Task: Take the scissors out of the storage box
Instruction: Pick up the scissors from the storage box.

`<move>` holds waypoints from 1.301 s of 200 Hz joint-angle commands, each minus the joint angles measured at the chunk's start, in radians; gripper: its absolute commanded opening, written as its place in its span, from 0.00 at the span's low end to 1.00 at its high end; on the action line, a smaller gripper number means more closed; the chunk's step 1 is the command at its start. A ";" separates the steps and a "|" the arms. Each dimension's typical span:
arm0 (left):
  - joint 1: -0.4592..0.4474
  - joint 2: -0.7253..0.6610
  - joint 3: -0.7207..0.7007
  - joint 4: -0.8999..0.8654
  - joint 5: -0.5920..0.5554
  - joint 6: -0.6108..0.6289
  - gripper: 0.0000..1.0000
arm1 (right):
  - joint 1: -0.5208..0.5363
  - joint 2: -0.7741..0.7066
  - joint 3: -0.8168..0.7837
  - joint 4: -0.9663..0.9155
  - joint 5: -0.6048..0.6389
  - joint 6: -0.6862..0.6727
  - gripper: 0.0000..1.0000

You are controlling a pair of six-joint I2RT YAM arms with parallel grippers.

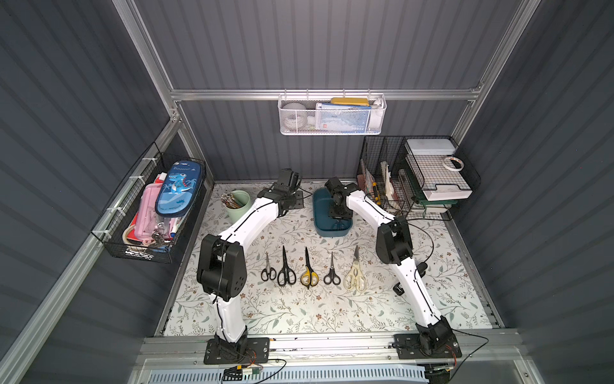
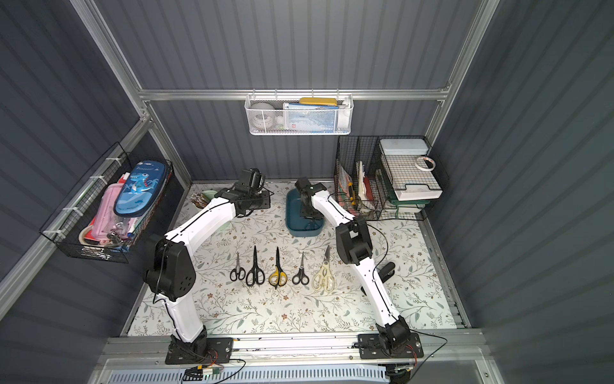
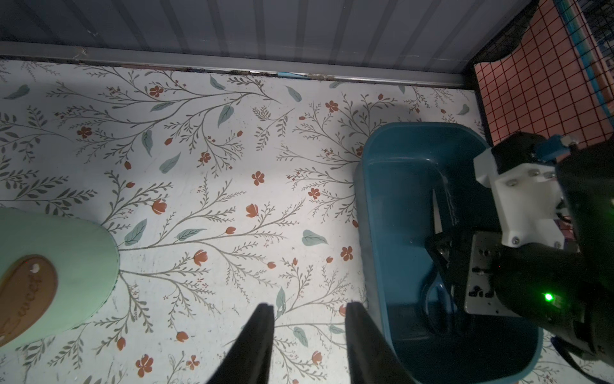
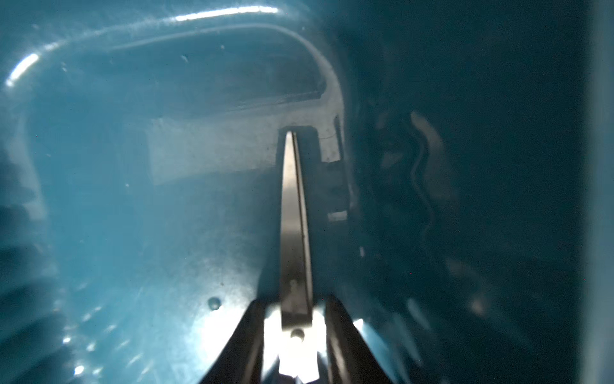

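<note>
Five pairs of scissors lie in a row on the floral table: small black (image 1: 268, 271), long black (image 1: 286, 272), yellow-and-black (image 1: 309, 274), small black (image 1: 331, 274) and cream shears (image 1: 355, 277). One more pair of scissors (image 4: 294, 232) lies on the floor of the dark teal storage box (image 1: 319, 212), its handles (image 1: 339, 226) near the front wall. My right gripper (image 4: 295, 302) reaches down into the box, its fingers closing around the pair near the pivot. My left gripper (image 3: 309, 306) hangs open and holds nothing, above the table just left of the box (image 3: 392, 216).
A green cup (image 1: 237, 202) of pens stands at the back left. Black wire baskets (image 1: 415, 179) crowd the back right corner beside the box, and another (image 1: 149, 212) hangs on the left wall. A white mesh basket (image 1: 332, 114) hangs on the back rail. A black stapler-like bar (image 2: 387, 269) lies by the right arm.
</note>
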 commanded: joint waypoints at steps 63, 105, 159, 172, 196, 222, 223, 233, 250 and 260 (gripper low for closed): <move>0.001 -0.009 0.005 -0.017 -0.001 0.021 0.41 | -0.009 0.101 -0.001 -0.041 -0.127 0.022 0.13; 0.001 -0.006 0.013 -0.028 -0.012 0.022 0.41 | -0.022 0.091 -0.003 -0.017 -0.141 -0.022 0.05; -0.007 0.009 0.038 -0.037 0.012 0.033 0.41 | -0.027 -0.045 -0.084 0.105 -0.162 -0.064 0.00; -0.031 0.014 0.050 -0.034 0.012 0.046 0.41 | -0.028 -0.094 -0.128 0.143 -0.158 -0.065 0.00; -0.076 0.041 0.070 -0.030 0.033 0.068 0.41 | -0.026 -0.155 -0.164 0.169 -0.150 -0.070 0.00; -0.094 0.059 0.049 0.016 0.107 0.081 0.41 | -0.027 -0.190 -0.183 0.173 -0.151 -0.075 0.00; -0.094 0.060 0.048 0.017 0.109 0.081 0.41 | -0.027 -0.192 -0.183 0.173 -0.151 -0.075 0.00; -0.095 0.060 0.037 0.036 0.132 0.078 0.41 | -0.028 -0.199 -0.187 0.174 -0.152 -0.075 0.00; -0.095 0.062 0.023 0.063 0.160 0.081 0.41 | -0.026 -0.210 -0.190 0.172 -0.152 -0.075 0.00; -0.095 0.061 0.015 0.080 0.184 0.083 0.41 | -0.028 -0.217 -0.189 0.170 -0.146 -0.076 0.00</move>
